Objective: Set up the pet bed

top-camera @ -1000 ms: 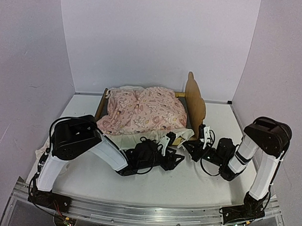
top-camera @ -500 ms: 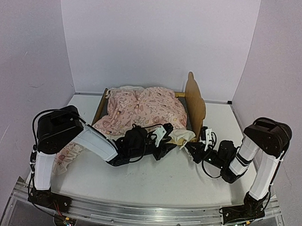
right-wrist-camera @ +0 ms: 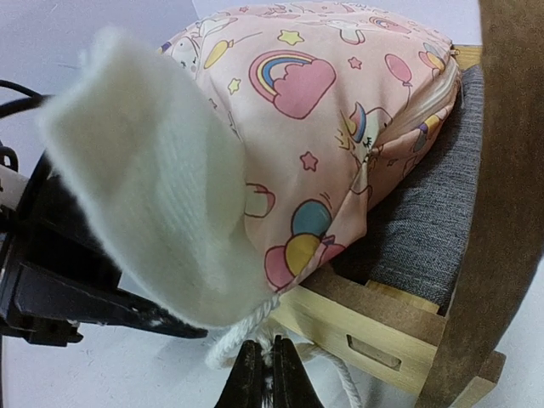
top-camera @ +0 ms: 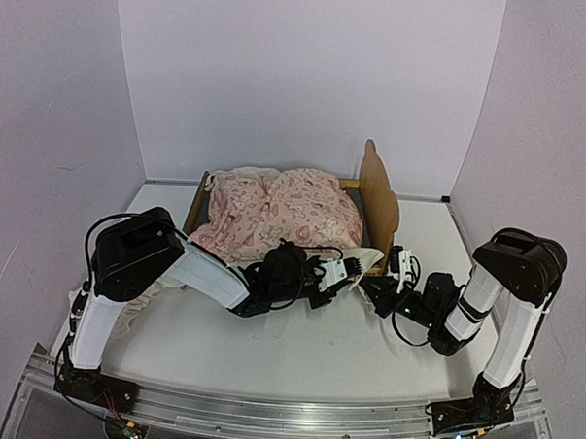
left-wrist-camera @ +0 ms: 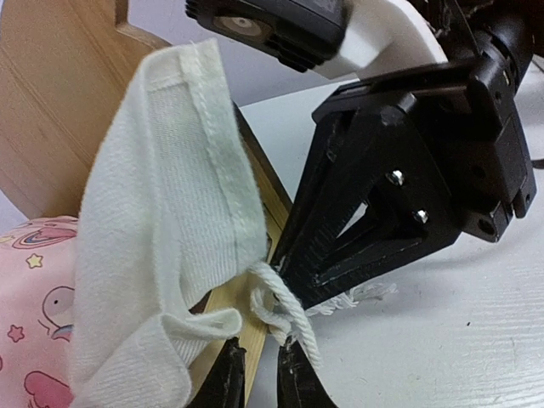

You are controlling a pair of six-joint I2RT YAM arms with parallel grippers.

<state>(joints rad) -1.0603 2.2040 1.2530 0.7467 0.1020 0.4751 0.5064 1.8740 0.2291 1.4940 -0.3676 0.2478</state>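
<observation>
**A:** Where's the pet bed (top-camera: 379, 199)?

**B:** Just beyond both grippers' tips, its near corner almost touching them. The pink blanket (top-camera: 283, 214) is heaped on the grey mattress pad (right-wrist-camera: 425, 229).

**A:** And the hands?

**B:** The right gripper (right-wrist-camera: 265, 355) is pinched closed on the white cord (left-wrist-camera: 274, 297) at the corner of the cream cloth (left-wrist-camera: 161, 255). The left gripper (left-wrist-camera: 257, 361) meets it tip to tip, jaws nearly together beside the same cord. It grips nothing.

**A:** The risk?

**B:** One pinch on one thin strand. Pulling could snap it or let it slip, dropping the corner. A low pull might also snag the rail (right-wrist-camera: 357, 331) and drag the light bed.
</observation>
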